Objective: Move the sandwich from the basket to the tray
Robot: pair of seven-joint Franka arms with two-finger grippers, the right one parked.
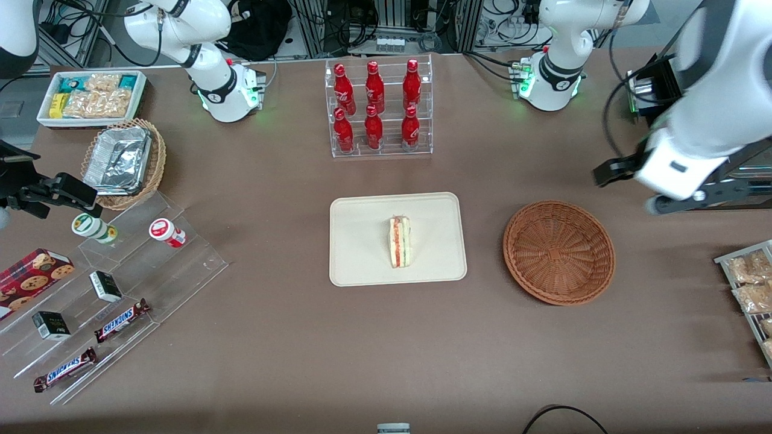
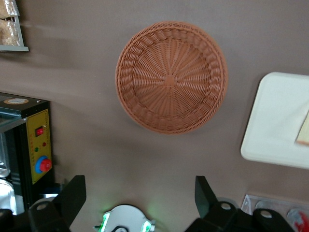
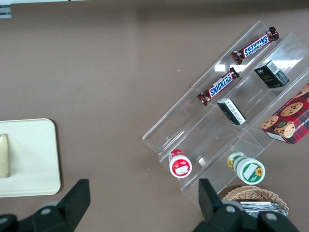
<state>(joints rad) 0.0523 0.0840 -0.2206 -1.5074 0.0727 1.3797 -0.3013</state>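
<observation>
Snickers bars (image 1: 120, 320) lie on the clear stepped stand (image 1: 114, 295) closest to the front camera, toward the parked arm's end of the table. Tray (image 1: 434, 241) sits mid-table, flat. Basket (image 1: 559, 252) rests just beside the tray toward the working arm's end, nothing in it. Sandwich (image 1: 400, 242) lies on the tray near its middle, filling edge showing. Left gripper (image 2: 140, 195) hangs raised above the table, well apart from the sandwich, past the basket from it; fingers (image 2: 72, 193) spread wide, nothing between them. Height above the table hard to judge, probably well up.
</observation>
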